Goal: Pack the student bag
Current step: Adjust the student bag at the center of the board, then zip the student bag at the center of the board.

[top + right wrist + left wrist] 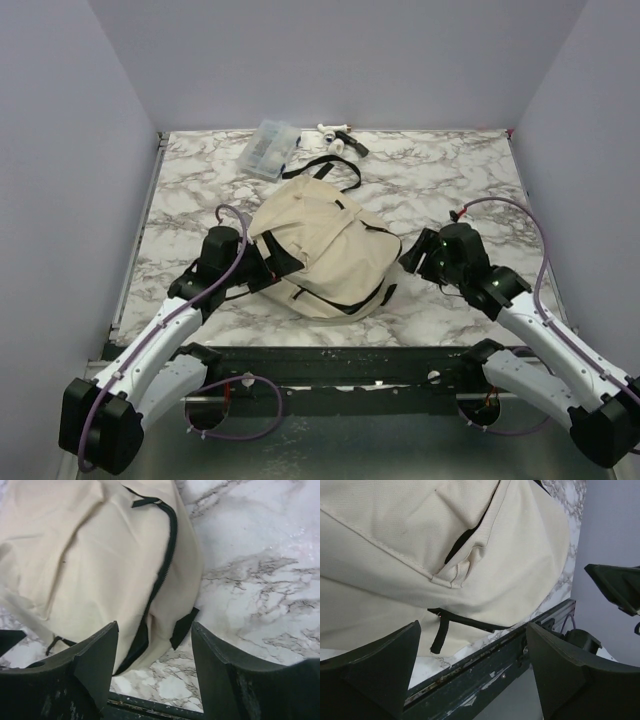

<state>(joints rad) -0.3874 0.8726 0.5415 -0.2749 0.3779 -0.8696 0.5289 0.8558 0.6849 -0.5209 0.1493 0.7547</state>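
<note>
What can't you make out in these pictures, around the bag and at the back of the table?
Inside of the backpack: every view, covered by its own fabric, so contents unknown.
The clear box: top view, too small to tell what it holds.
The white object beside it: top view, too small to identify.
Far end of the backpack: both wrist views, cut off by the frame edges.

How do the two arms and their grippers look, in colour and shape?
The left arm and right arm have white links with black joints and bases. A purple cable runs along each. The left gripper and right gripper have dark, broad, wedge-shaped fingers.
</note>
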